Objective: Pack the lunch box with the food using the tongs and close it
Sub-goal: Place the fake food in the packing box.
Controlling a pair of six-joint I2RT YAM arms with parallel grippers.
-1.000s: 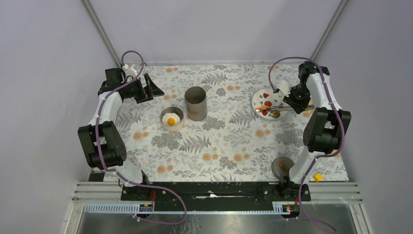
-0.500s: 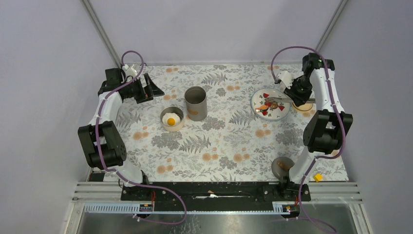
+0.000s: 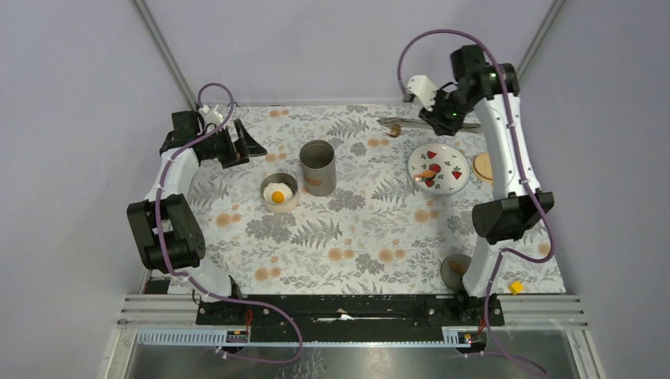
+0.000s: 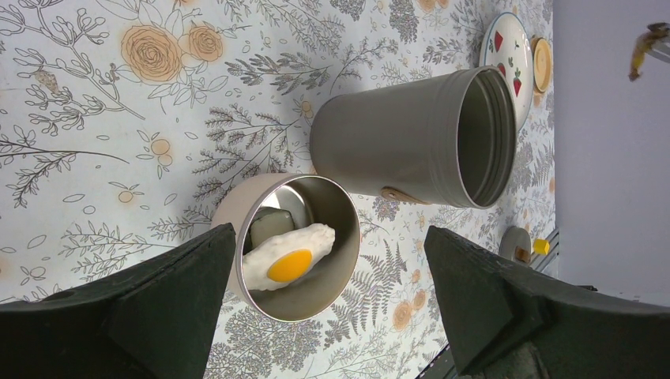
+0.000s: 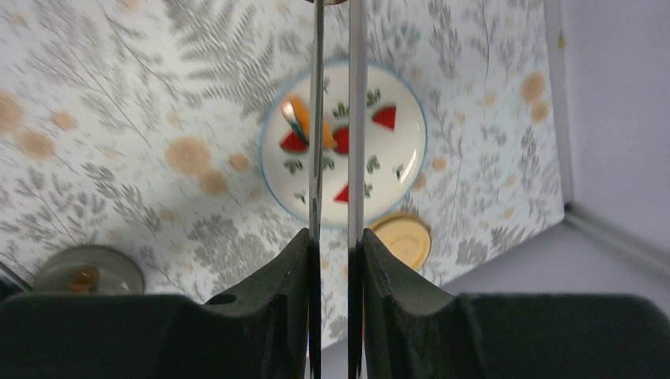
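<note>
Top external: tongs (image 3: 404, 123) now off plate (image 3: 458, 177)

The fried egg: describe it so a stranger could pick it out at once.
On the floral table, find the tall grey canister left of centre. Beside it, to its left, a short round tin holds the fried egg, the only white piece with a yellow yolk.

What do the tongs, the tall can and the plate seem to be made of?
Tongs: probably polished metal, thin silver arms. Can: likely matte metal, dull grey sheen inside. Plate: glazed ceramic or plastic, cannot tell; glossy white with blue rim.
</note>
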